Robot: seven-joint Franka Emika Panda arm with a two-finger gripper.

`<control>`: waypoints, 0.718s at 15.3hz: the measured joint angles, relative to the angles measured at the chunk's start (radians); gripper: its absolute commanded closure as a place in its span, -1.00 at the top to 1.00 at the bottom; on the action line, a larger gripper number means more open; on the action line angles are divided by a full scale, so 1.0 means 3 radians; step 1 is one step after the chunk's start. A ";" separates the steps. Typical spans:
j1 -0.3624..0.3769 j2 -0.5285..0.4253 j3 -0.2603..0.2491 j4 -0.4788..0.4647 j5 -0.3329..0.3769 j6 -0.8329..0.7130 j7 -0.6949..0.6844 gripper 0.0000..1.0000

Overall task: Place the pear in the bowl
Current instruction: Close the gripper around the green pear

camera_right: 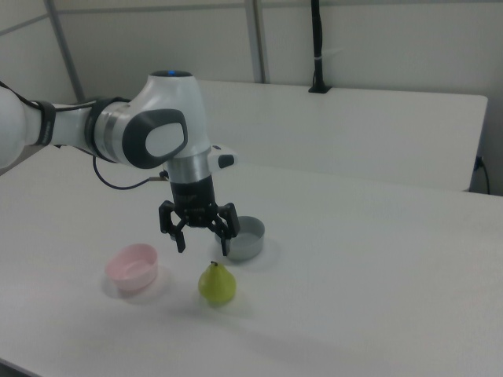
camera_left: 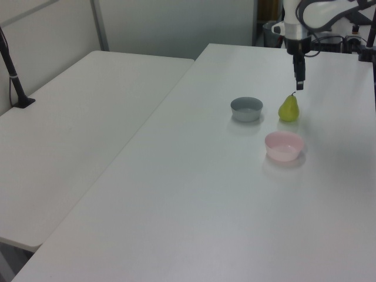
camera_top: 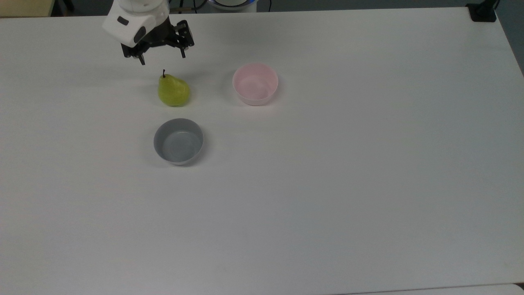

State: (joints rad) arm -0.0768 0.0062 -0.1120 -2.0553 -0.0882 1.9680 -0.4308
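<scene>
Yellow-green pear [camera_top: 173,91], short dark stem

We see a broad white table [camera_top: 327,184] under soft, even light. In the left view a second white table [camera_left: 76,129] stands just beside it on the left view's left, a black post [camera_left: 13,73] clamped at its far edge. Pale partition walls [camera_right: 377,47] with grey metal uprights [camera_right: 255,39] close off the room behind.
</scene>
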 measured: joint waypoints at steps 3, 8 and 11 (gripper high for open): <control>0.0000 0.0124 0.0000 -0.0031 0.0000 0.0144 0.0000 1.00; 0.0004 0.0421 0.0003 -0.0039 0.0000 0.0371 0.0000 1.00; 0.0012 0.0523 0.0012 -0.0043 0.0000 0.0454 0.0000 0.80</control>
State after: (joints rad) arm -0.0733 0.1631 -0.1084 -2.0683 -0.0883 2.1042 -0.4307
